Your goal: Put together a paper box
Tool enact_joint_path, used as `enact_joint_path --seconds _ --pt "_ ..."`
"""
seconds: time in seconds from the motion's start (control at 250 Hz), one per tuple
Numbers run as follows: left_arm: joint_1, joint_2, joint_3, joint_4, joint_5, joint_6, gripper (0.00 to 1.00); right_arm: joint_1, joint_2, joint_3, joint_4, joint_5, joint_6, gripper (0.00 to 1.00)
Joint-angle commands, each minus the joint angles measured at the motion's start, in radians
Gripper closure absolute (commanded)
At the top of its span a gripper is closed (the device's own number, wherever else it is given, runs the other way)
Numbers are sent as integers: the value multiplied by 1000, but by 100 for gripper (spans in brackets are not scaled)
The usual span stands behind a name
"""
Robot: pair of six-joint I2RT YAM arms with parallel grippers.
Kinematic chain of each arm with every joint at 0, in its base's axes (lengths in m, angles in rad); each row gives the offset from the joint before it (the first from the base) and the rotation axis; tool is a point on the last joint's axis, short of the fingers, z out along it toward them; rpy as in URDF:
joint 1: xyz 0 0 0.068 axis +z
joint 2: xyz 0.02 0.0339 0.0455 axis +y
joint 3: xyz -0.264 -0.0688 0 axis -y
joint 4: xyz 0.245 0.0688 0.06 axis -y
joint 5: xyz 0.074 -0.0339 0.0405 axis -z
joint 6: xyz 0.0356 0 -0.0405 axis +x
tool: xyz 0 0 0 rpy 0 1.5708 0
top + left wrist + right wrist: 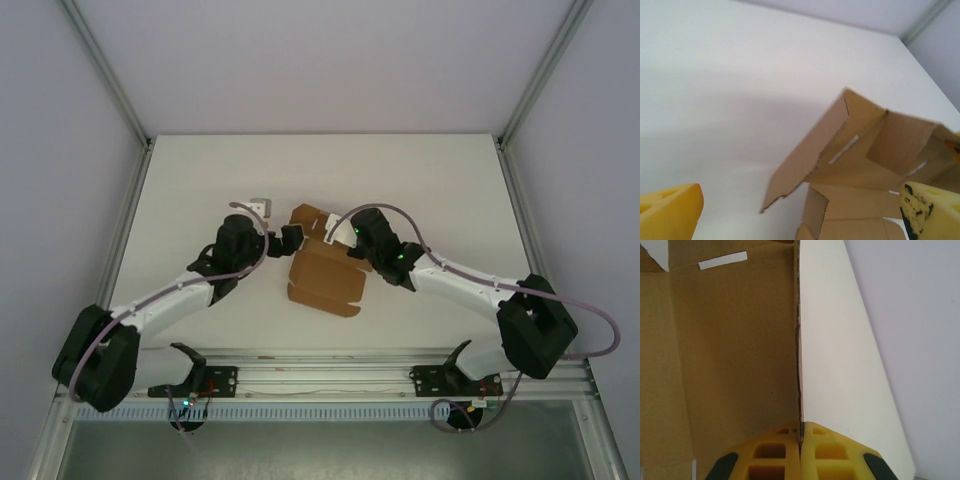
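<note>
The paper box [322, 272] is a partly folded brown cardboard piece lying mid-table, its far flaps raised. My right gripper [337, 233] pinches one upright panel at the box's far right corner. In the right wrist view its yellow fingers [775, 452] are shut on that panel's edge [799, 340], with brown cardboard on the left and the white table on the right. My left gripper [290, 238] sits at the box's far left side. Its yellow fingertips [670, 207] stand wide apart, with raised flaps of the paper box [850, 150] just ahead of them and the right pad close to the cardboard.
A small white piece is part of the left gripper's wrist mount. A metal rail [320, 375] runs along the near edge. Enclosure walls and aluminium posts [115, 75] bound the table on three sides.
</note>
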Motion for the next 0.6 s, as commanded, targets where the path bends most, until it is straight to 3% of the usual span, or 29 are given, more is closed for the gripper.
enact_joint_path --seconds 0.0,0.172,0.34,0.484,0.596 --pt "75 -23 23 -109 -111 -41 0 14 15 14 53 62 -110 100" --pt "209 111 127 -170 -48 -68 0 41 59 -1 154 119 -229 100" --pt "211 274 190 -47 110 24 1 54 102 -1 183 141 -260 100" --pt "205 367 169 111 310 62 11 56 120 5 194 143 -249 100" --pt "190 408 143 202 380 73 19 57 128 13 183 145 -247 100"
